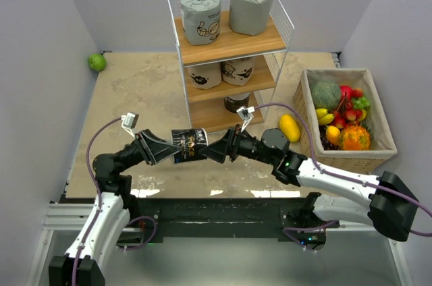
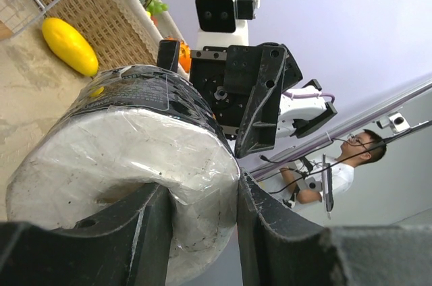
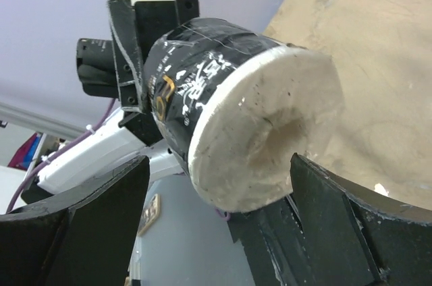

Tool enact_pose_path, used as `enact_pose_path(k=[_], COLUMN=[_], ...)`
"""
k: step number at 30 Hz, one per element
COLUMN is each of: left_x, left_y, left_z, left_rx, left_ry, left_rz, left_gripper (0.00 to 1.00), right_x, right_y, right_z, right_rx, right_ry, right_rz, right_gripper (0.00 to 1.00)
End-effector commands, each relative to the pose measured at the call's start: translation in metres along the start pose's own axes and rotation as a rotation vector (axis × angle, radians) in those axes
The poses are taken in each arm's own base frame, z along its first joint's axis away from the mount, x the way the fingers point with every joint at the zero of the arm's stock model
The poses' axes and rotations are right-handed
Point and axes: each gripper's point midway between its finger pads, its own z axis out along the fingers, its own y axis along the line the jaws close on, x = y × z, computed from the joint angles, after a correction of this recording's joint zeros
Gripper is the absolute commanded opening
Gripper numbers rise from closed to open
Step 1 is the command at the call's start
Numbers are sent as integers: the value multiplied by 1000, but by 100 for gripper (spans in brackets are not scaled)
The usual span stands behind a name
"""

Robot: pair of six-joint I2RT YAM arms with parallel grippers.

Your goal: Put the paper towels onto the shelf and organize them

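While the left tool [image 1: 174, 152] is clamped on one end of a black roll [image 1: 190, 144] with gold print, the right tool [image 1: 208, 151] stands wide apart around the other end. Its fingers [image 3: 101, 212] sit either side of the roll's white face without closing on it. The black roll lies on its side in the air above the surface [image 1: 135, 90], between the two arms and just in front of the shelf [image 1: 229, 44].

Two grey-wrapped rolls [image 1: 252, 6] stand on the top board, the left one with a cartoon print. Two pale printed rolls [image 1: 204, 75] are on the middle board, and a second black roll [image 1: 236, 102] is on the bottom board.

Right of the shelf, a yellow fruit [image 1: 289, 127] lies on the surface beside a woven basket [image 1: 381, 141] of fruit. A green fruit [image 1: 97, 62] sits in the far left corner.
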Motion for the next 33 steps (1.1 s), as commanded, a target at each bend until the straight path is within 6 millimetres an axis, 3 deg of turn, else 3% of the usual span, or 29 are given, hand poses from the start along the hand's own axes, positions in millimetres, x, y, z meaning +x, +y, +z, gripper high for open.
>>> enact_pose_path(k=[1, 8, 19, 25, 26, 30, 33], left_x=[-9, -5, 0, 3, 3, 4, 1], left_y=[-15, -18, -9, 1, 3, 16, 21], left_z=[5, 3, 1, 0, 0, -1, 0], left_rx=[21, 34, 28, 9, 1, -47, -78], left_ry=[3, 12, 8, 4, 1, 5, -4], left_rz=[104, 107, 83, 59, 52, 37, 44], left_gripper=[38, 38, 38, 42, 47, 51, 65], right_x=[-7, -11, -11, -12, -9, -11, -17], right_y=[6, 30, 54, 62, 65, 67, 62], right_z=[-4, 1, 5, 9, 9, 9, 7], right_rx=[1, -109, -251, -306, -327, -335, -281], right_ry=[-21, -16, -5, 0, 13, 7, -13], right_rz=[-28, -56, -65, -102, -105, -136, -201], right_gripper=[89, 86, 71, 52, 49, 28, 22])
